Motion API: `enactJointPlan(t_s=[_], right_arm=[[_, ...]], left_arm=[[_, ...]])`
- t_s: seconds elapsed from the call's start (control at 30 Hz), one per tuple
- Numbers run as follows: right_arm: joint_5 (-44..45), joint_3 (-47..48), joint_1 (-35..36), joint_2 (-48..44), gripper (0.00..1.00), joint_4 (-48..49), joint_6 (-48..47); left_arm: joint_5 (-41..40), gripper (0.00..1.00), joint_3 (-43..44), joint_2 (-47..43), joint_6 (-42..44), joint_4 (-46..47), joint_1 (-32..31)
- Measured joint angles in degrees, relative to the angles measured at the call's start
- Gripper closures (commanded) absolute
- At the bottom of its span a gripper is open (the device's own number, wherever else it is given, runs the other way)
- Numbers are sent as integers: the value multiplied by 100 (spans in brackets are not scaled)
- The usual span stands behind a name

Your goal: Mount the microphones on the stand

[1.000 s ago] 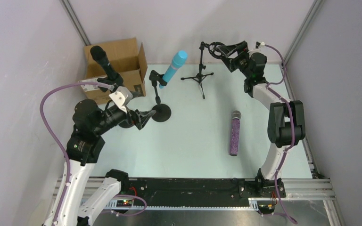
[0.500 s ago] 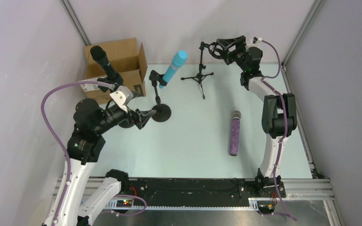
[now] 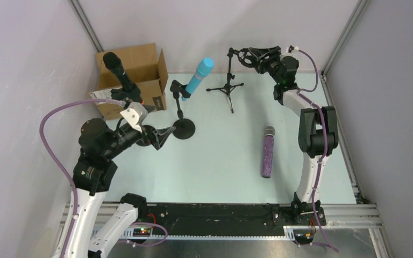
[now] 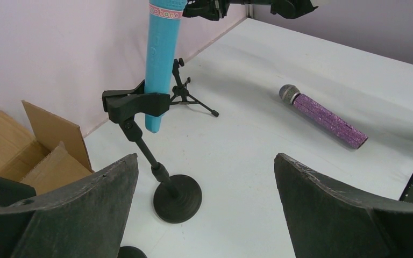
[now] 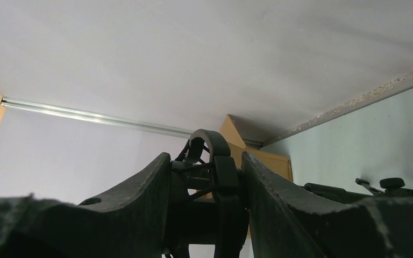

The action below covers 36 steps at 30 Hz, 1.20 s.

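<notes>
A turquoise microphone [image 3: 199, 77] [image 4: 163, 59] sits upright in the clip of a round-based stand [image 3: 183, 128] [image 4: 177, 198]. The black microphone [image 3: 118, 69] stands tilted by the box, its lower end hidden behind my left arm. On the table lies the glittery purple microphone [image 3: 268, 154] [image 4: 328, 117], silver head pointing away. A black tripod stand [image 3: 228, 86] carries a ring-shaped holder [image 3: 246, 55] [image 5: 208, 148] at its top. My right gripper [image 3: 255, 55] [image 5: 205, 164] is shut on that holder, a finger pressed against each side. My left gripper [image 3: 162, 134] [image 4: 205, 161] is open, high above the table.
An open cardboard box [image 3: 140, 70] [image 4: 27, 145] stands at the back left against the wall. A second round base [image 4: 121, 252] shows at the bottom edge of the left wrist view. Walls close in the table at the back and both sides.
My right gripper has shifted slightly at the tripod stand's holder and closed on it. My left arm has drawn back slightly, still open.
</notes>
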Motion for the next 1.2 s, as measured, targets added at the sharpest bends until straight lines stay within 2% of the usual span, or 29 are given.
enactJointPlan(t_s=[0.27, 0.47, 0.8, 1.2], right_arm=[[-81, -511, 66, -535, 54, -151, 42], [-127, -1508, 328, -1823, 53, -678, -131], [118, -3563, 809, -3856, 52, -911, 50], [496, -4819, 1757, -5615, 51, -1305, 459]], left_arm=[[-24, 0, -66, -210, 0, 0, 0], [-44, 0, -90, -227, 2, 2, 0], [-42, 0, -267, -345, 0, -4, 0], [-11, 0, -284, -470, -4, -2, 0]])
